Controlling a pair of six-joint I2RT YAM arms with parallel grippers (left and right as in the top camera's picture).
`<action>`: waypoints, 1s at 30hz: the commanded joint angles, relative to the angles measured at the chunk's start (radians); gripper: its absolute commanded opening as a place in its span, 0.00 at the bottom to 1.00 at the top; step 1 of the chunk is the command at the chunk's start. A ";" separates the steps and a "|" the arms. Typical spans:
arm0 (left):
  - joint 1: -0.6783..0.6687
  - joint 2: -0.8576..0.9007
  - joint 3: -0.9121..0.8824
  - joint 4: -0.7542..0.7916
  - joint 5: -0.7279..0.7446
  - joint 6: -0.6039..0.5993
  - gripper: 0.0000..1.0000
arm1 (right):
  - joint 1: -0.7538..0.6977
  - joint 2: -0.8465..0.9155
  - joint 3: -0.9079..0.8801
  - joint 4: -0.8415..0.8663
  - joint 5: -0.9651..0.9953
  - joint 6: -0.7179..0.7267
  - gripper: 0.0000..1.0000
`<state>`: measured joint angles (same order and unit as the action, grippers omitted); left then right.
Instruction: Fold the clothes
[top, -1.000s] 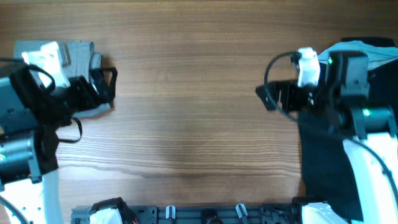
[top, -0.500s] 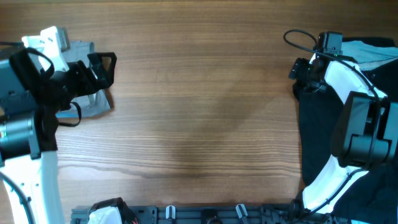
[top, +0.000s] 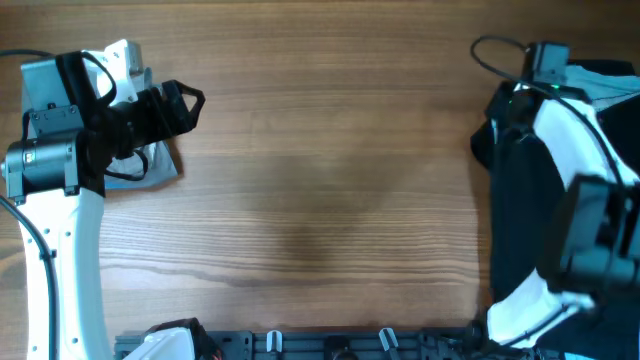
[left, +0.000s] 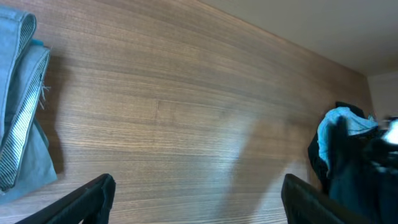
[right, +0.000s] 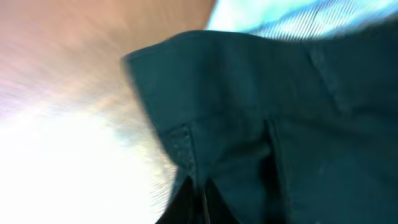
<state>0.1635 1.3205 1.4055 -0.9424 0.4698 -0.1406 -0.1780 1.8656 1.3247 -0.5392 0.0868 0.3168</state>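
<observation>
Risk: R gripper (right: 200, 198), jaws pressed together at hem of black fabric shorts (right: 298, 137), may pinch one layer only, so cloth slips; L gripper (left: 198, 199) spread, empty.

The left arm (top: 65, 230) stands up from the near left corner as a white link and bends at a dark wrist, so the left gripper (top: 185, 105) points sideways toward the other arm, jaws spread wide. The right arm (top: 565, 130) arches along the right edge with its elbow bent. The right gripper (right: 202, 196) points downward, jaws pressed together.
</observation>
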 joint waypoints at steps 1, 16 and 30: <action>-0.005 -0.024 0.013 0.014 0.016 -0.002 0.84 | 0.000 -0.201 0.018 0.022 -0.067 -0.065 0.04; 0.123 -0.424 0.067 0.079 -0.086 0.002 0.93 | 0.979 -0.335 0.049 0.000 -0.337 0.020 0.92; -0.404 0.367 0.066 0.136 0.036 0.235 0.75 | 0.229 -0.586 0.050 -0.315 -0.357 0.085 0.88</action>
<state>-0.1661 1.5330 1.4715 -0.8898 0.4805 0.0257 0.0589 1.2785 1.3655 -0.8402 -0.2096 0.4286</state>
